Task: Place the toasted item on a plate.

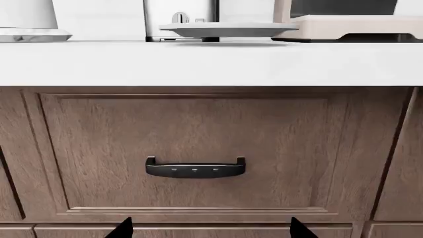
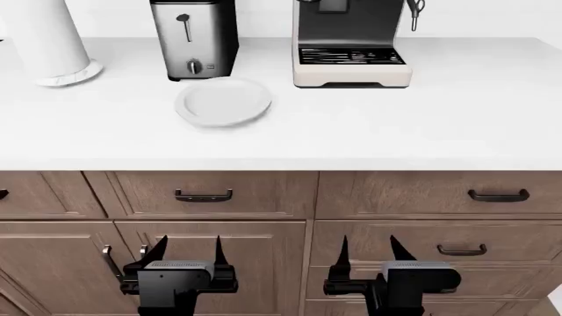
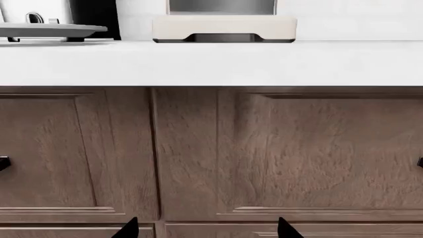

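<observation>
The white round plate (image 2: 222, 101) lies on the white counter in front of the steel toaster (image 2: 194, 38). It also shows edge-on in the left wrist view (image 1: 228, 30) and the right wrist view (image 3: 51, 30). No bread slice shows; the toaster's top is out of view. My left gripper (image 2: 187, 251) is open and empty, low in front of the drawers, well below the counter. My right gripper (image 2: 367, 251) is open and empty at the same height, to the right. Only fingertips (image 1: 122, 229) (image 3: 129, 229) show in the wrist views.
A coffee machine (image 2: 349, 43) stands right of the toaster. A tall white cylinder on a marble base (image 2: 54, 46) stands at the far left. Wooden drawers with dark handles (image 2: 203, 195) (image 2: 498, 195) face the grippers below the counter edge (image 2: 281, 161).
</observation>
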Robot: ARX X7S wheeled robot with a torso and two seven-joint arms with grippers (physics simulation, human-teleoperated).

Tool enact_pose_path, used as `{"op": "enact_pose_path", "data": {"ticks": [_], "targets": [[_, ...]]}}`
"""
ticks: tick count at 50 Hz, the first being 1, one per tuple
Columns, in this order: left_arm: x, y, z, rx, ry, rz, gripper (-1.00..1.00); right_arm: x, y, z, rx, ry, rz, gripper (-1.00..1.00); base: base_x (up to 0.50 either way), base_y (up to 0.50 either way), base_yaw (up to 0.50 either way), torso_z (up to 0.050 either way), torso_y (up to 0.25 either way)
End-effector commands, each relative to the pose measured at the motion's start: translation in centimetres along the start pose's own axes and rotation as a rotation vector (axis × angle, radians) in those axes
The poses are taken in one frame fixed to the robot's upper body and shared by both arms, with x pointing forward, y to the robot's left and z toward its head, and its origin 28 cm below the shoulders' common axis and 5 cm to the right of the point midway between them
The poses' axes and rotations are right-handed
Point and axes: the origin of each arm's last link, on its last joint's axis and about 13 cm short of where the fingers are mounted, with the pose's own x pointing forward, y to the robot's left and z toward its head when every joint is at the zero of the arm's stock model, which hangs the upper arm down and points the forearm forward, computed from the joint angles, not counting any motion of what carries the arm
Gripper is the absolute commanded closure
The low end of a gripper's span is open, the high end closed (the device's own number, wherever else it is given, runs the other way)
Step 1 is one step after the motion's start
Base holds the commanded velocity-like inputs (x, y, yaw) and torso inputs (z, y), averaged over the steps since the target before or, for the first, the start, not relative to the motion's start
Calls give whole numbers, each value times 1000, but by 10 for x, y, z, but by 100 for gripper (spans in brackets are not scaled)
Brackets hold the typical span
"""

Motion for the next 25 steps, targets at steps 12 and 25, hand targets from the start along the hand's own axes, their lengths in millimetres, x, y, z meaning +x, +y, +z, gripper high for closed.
{"op": "enact_pose_path", "data": {"ticks": [12,25], "targets": [[-19,14,63,62,-216,-6,-100,-11,-1,43,-32,-91,36,-100,0,0,0,0,0],[-51,28,144,163,-377,-107,-100,-27,-6,121,3,-219,148,-100,0,0,0,0,0]]}}
